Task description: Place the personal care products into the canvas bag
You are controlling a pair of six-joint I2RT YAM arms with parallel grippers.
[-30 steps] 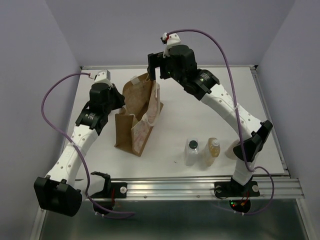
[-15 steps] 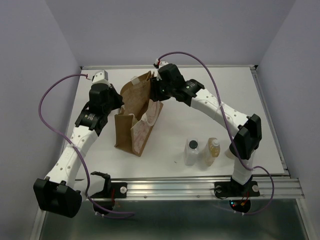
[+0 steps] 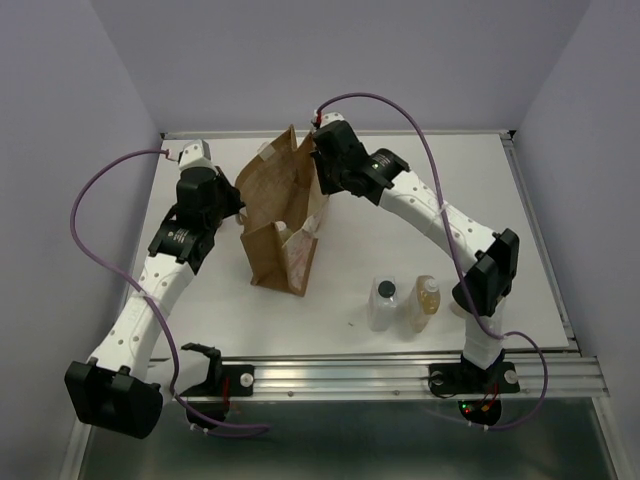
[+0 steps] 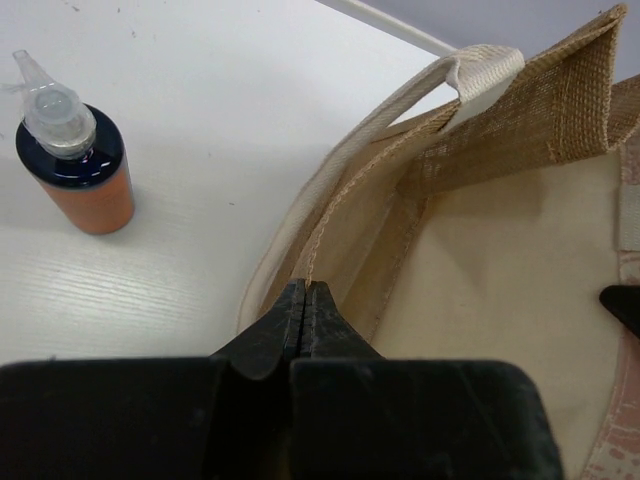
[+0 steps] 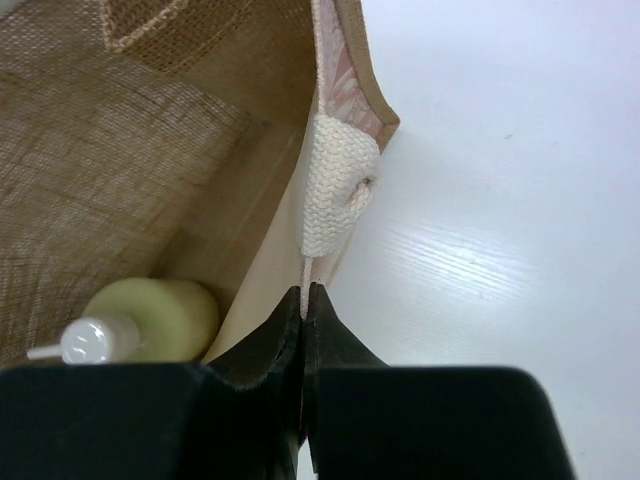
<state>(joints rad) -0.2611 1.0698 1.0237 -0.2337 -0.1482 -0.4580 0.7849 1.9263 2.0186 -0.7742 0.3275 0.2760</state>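
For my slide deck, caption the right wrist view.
Right end effector pinches the canvas bag by its rim; a yellow-green bottle lies inside.

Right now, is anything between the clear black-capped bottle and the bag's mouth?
Nothing visible stands on the white table between the clear squarish black-capped bottle and the brown canvas bag. The bag's mouth is open, but both arms' jaws are shut on its rim, so neither is free.

Nothing readable anywhere right now, not a letter, number or brand. The canvas bag [image 3: 283, 215] shows only a pinkish pattern on its side, too small to read as words. The amber bottle [image 4: 75, 165] on the desk [image 4: 200, 80] turns a plain face to the left wrist view — nothing legible there.
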